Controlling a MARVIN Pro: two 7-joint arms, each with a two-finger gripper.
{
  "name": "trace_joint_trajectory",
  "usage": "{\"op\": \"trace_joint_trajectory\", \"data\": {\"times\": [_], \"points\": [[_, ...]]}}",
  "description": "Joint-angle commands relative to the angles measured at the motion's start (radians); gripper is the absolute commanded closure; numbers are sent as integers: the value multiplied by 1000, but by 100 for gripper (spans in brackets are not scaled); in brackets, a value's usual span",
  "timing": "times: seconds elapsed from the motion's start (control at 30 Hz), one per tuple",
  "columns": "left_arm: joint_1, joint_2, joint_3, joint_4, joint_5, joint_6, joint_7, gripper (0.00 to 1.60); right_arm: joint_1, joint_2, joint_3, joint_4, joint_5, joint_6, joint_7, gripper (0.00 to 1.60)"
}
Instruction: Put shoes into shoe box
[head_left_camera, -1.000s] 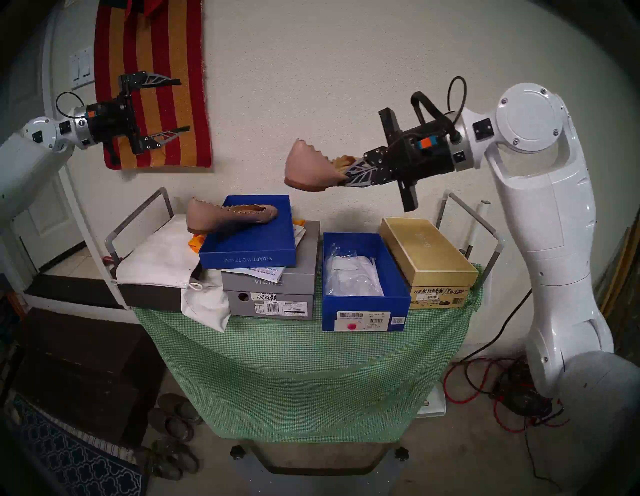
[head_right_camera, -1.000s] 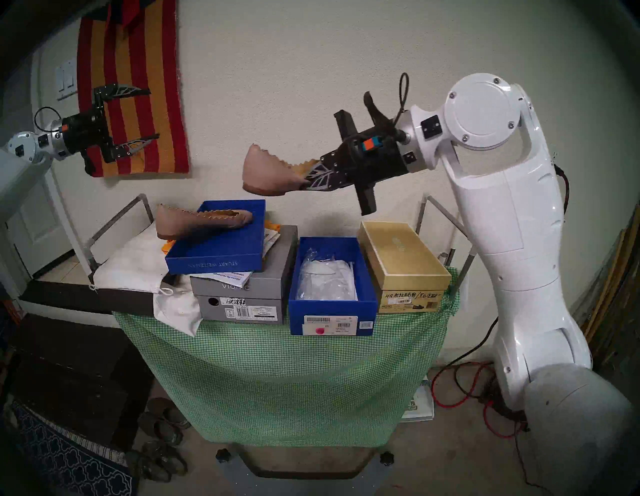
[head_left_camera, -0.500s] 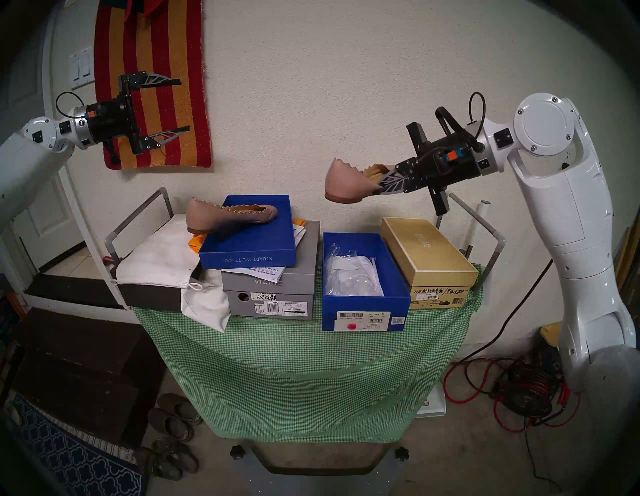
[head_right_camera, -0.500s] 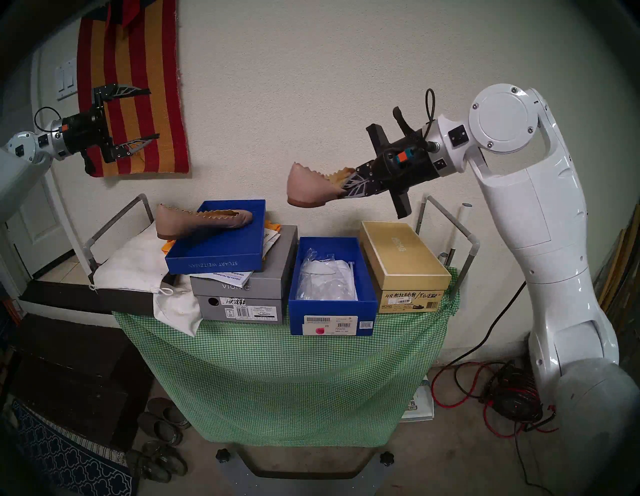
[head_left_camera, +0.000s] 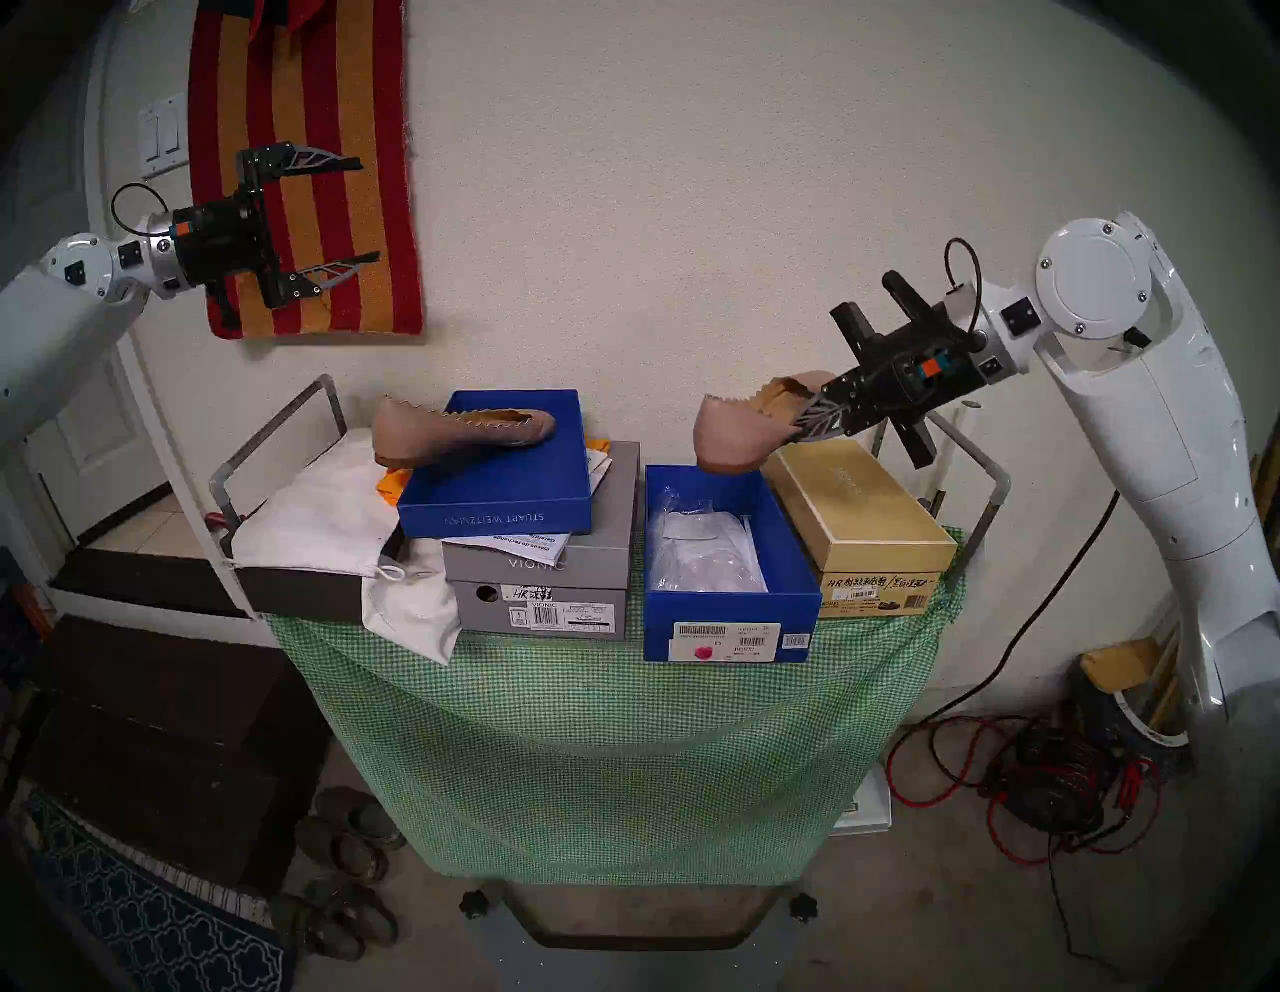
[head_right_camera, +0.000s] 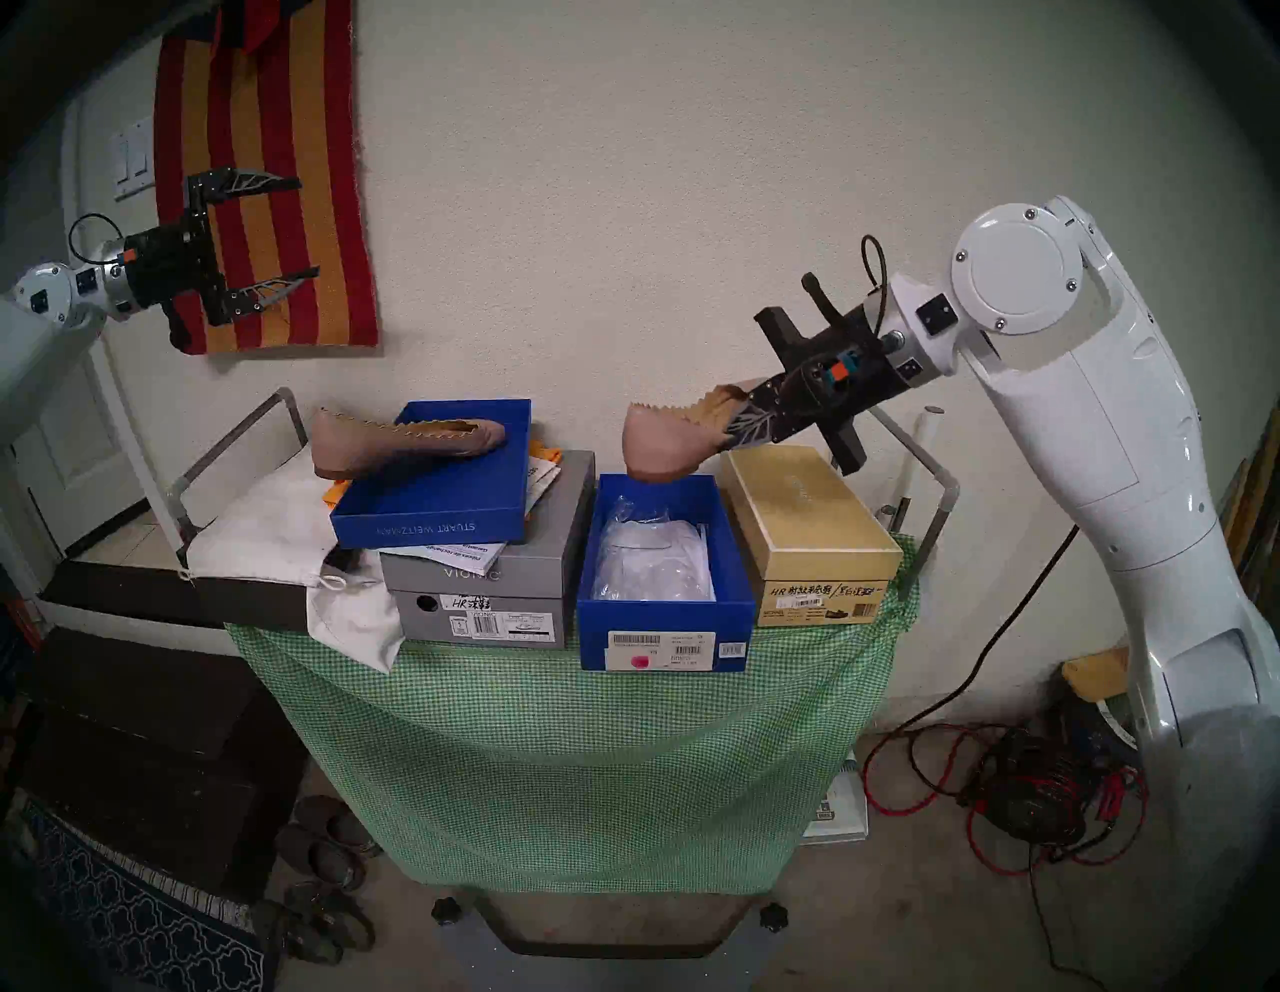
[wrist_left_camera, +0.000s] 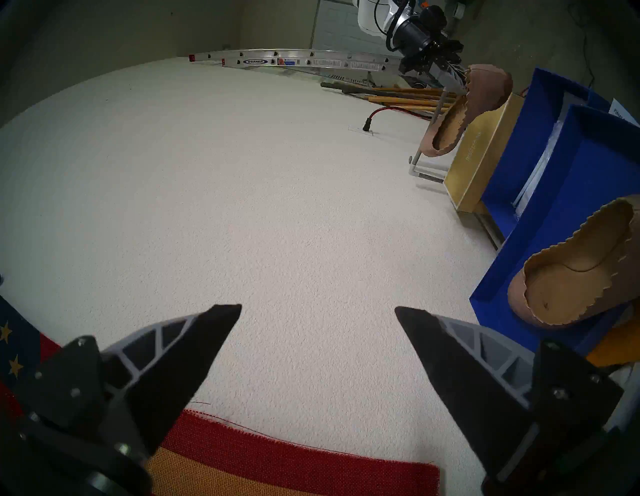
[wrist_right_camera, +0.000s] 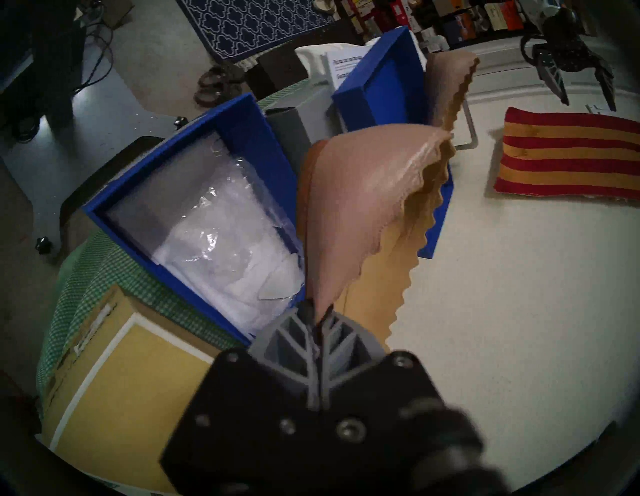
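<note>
My right gripper is shut on the side wall of one beige-pink flat. It holds the flat heel-down over the far end of the open royal-blue shoe box, close above its far rim. The right wrist view shows the pinched flat above the box. The other flat lies across the shallow blue lid to the left. My left gripper is open and empty, high at the left by the wall.
Crumpled clear plastic and white paper lie inside the shoe box. A gold box stands against its right side and a gray VIONIC box under the lid on its left. A white cloth bag lies far left. Cart handles rise at both ends.
My right gripper has carried the flat to the right and down, from above the lid to the far end of the shoe box. The left arm has not moved.
</note>
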Motion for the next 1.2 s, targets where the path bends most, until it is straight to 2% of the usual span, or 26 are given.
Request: {"op": "trace_joint_trajectory", "data": {"times": [0.0, 0.1, 0.17, 0.2, 0.23, 0.33, 0.4, 0.53, 0.6, 0.63, 0.73, 0.77, 0.83, 0.87, 1.0, 1.17], "points": [[0, 0, 0, 1, 1, 1, 0, 0, 22, 114, -84, 7, 42, -56, -3, 160], [0, 0, 0, 1, 1, 1, 0, 0, 32, 134, -114, 11, 62, -76, -3, 160], [0, 0, 1, 1, 1, 1, 0, 0, 63, 165, -171, 6, 94, -103, -3, 160], [0, 0, 1, 1, 1, 1, 0, 0, 63, 165, -171, 6, 94, -103, -3, 160], [0, 0, 1, 2, 1, 1, 0, 0, 80, 171, -209, 9, 104, -122, -3, 160], [0, 0, 1, 2, 1, 1, 0, 0, 87, 170, -238, 9, 102, -138, -3, 160], [0, 0, 1, 2, 1, 1, 0, 0, 114, 172, -283, 14, 111, -161, -3, 160], [0, 0, 1, 2, 1, 1, 0, 0, 175, 132, -333, 27, 93, -208, -3, 160], [0, 0, 1, 2, 1, 1, 0, 0, 175, 96, -310, 36, 74, -225, -3, 160], [0, 0, 1, 2, 1, 1, 0, 0, 205, 89, -329, 41, 77, -228, -3, 160], [0, 0, 1, 1, 1, 1, 0, 0, 237, 61, -326, 48, 51, -247, -3, 160], [0, 0, 0, 1, 1, 1, 0, 0, 223, 51, -304, 47, 43, -253, -3, 160], [0, 0, 0, 1, 1, 1, 0, 0, 282, 36, -344, 60, 44, -260, -3, 160], [0, 0, 0, 1, 1, 1, 0, 0, 246, 24, -306, 53, 37, -263, -3, 160], [0, 0, 1, 1, 1, 1, 0, 0, 315, 8, -378, 80, 36, -279, -10, 160], [0, 0, 1, 1, 1, 1, 0, 0, 336, 6, -461, 122, 15, -305, -20, 160]]}}
